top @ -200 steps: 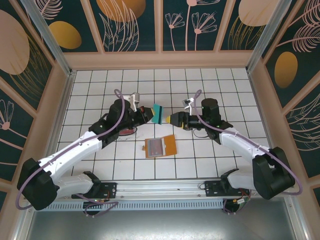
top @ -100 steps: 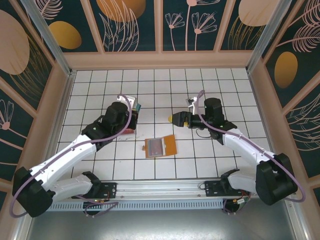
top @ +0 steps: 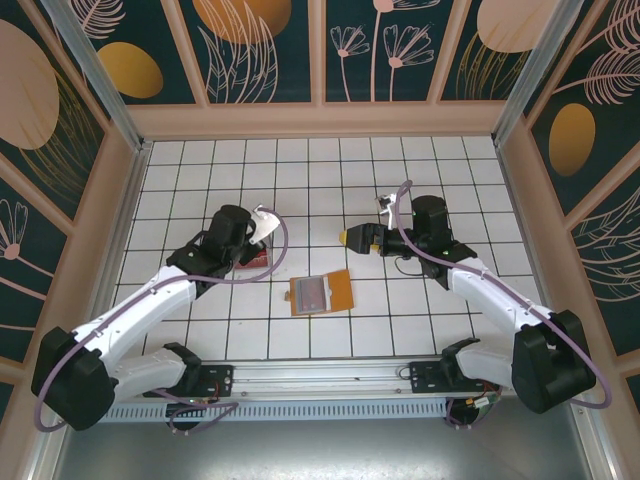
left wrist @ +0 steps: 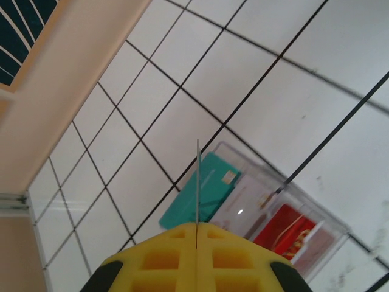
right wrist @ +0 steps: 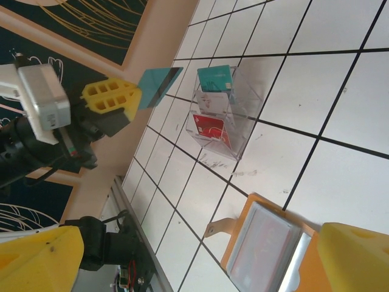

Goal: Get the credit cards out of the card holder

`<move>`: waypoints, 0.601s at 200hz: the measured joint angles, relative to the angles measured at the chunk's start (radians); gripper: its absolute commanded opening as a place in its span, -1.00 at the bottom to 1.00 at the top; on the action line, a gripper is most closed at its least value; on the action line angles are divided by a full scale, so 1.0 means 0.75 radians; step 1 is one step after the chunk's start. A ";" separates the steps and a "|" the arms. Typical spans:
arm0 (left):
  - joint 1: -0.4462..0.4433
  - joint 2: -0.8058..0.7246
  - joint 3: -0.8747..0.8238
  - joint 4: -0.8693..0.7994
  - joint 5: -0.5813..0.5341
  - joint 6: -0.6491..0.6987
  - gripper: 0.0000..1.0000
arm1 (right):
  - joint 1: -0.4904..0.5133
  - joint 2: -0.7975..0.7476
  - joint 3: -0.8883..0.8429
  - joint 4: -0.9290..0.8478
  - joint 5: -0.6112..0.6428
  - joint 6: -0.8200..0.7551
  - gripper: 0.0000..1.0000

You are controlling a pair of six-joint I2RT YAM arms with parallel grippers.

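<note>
Three cards (right wrist: 209,129) already sit in the clear rack (right wrist: 250,100). The left gripper (left wrist: 196,228) pinches a teal card (right wrist: 159,85) above it. The holder (top: 343,288) lies open mid-table, seemingly with a card left inside. The right gripper (top: 352,238) hangs spread wide nearby.

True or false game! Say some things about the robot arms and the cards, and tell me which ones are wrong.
The left gripper pinches a teal card. True.
The right gripper holds a red card. False: it is open and empty.
The card holder lies open on the table. True.
The clear tray holds only red cards. False: red card, pale card, second teal card.
</note>
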State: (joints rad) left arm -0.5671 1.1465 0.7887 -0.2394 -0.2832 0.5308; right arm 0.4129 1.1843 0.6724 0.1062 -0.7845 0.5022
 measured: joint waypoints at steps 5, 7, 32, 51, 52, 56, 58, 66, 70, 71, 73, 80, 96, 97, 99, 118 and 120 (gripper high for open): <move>0.016 0.008 0.000 0.003 0.012 0.030 -1.00 | 0.000 0.000 0.000 -0.001 0.000 0.000 0.97; 0.022 0.012 0.000 0.005 0.015 0.043 -1.00 | 0.000 0.000 0.000 -0.001 0.000 0.000 0.97; 0.094 0.072 0.001 0.010 0.081 0.177 -1.00 | 0.000 0.000 0.000 -0.001 0.001 0.000 0.98; 0.121 0.125 0.001 0.018 0.126 0.273 -1.00 | 0.000 -0.001 0.000 -0.002 0.004 -0.001 0.98; 0.121 0.128 0.001 0.018 0.128 0.279 -1.00 | 0.000 -0.001 0.000 -0.002 0.004 -0.001 0.98; 0.121 0.137 0.001 0.022 0.136 0.293 -1.00 | 0.000 -0.001 0.000 -0.003 0.004 0.000 0.97; 0.121 0.143 0.001 0.023 0.141 0.301 -1.00 | 0.000 0.000 0.000 -0.003 0.004 -0.001 0.97; 0.122 0.161 0.001 0.032 0.162 0.329 -1.00 | 0.000 -0.001 0.000 -0.003 0.004 -0.001 0.98; 0.122 0.169 0.001 0.036 0.170 0.341 -1.00 | 0.000 0.000 0.000 -0.003 0.004 0.000 0.97; 0.122 0.170 0.001 0.037 0.171 0.343 -1.00 | 0.000 -0.001 0.000 -0.003 0.004 -0.001 0.98; 0.122 0.174 0.001 0.039 0.175 0.349 -1.00 | 0.000 -0.001 0.000 -0.003 0.004 -0.001 0.98; 0.122 0.184 0.001 0.045 0.190 0.367 -1.00 | 0.000 -0.001 0.000 -0.004 0.005 -0.001 0.97; 0.123 0.207 0.001 0.067 0.210 0.403 -1.00 | 0.000 0.000 0.000 -0.004 0.009 -0.001 0.98; 0.123 0.208 0.001 0.067 0.211 0.405 -1.00 | 0.000 0.000 0.000 -0.004 0.009 -0.001 0.98; 0.123 0.210 0.001 0.070 0.213 0.409 -1.00 | 0.000 0.000 0.000 -0.004 0.009 -0.001 0.98; 0.127 0.231 0.001 0.091 0.224 0.442 -1.00 | 0.000 0.000 0.000 -0.004 0.011 -0.001 0.98; 0.128 0.232 0.001 0.092 0.224 0.443 -1.00 | 0.000 0.000 0.000 -0.004 0.012 -0.001 0.98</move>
State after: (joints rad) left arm -0.4713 1.3209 0.7891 -0.1703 -0.1150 0.8627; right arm 0.4129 1.1843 0.6724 0.1032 -0.7753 0.5018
